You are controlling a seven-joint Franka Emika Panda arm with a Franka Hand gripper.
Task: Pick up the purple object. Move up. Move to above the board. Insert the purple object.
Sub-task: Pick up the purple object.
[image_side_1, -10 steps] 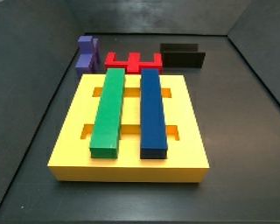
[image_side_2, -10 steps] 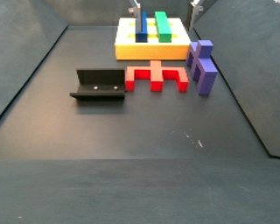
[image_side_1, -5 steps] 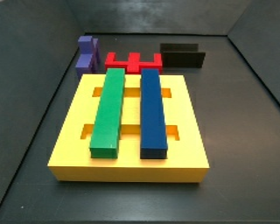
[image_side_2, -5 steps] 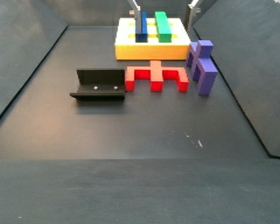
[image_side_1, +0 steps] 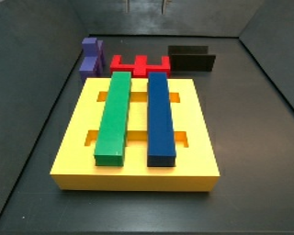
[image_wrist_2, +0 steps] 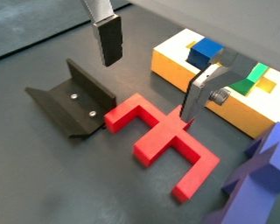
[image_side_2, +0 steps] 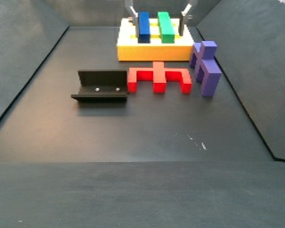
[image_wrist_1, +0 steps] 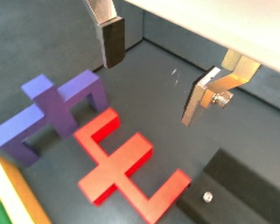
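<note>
The purple object (image_side_1: 91, 55) stands on the floor behind the board's far left corner, next to a red notched block (image_side_1: 140, 65). It shows in both wrist views (image_wrist_1: 49, 109) (image_wrist_2: 259, 175) and in a side view (image_side_2: 206, 67). The yellow board (image_side_1: 76, 138) (image_side_2: 125, 43) (image_wrist_2: 178, 66) holds a green bar (image_side_1: 114, 115) and a blue bar (image_side_1: 161, 115) in its slots. My gripper (image_side_2: 160, 12) (image_side_1: 147, 5) is open and empty. It hangs high, over the floor by the red block (image_wrist_2: 160, 140) (image_wrist_1: 125, 166), apart from the purple object. Its fingers (image_wrist_1: 112, 39) (image_wrist_2: 108, 39) hold nothing.
The fixture (image_side_1: 191, 58) (image_side_2: 100, 86) (image_wrist_2: 66, 109) (image_wrist_1: 241, 188) stands beside the red block (image_side_2: 160, 77), on the side away from the purple object. Dark walls close the floor on three sides.
The gripper has come down a little and shifted sideways at the top of both side views. The pieces have not moved.
</note>
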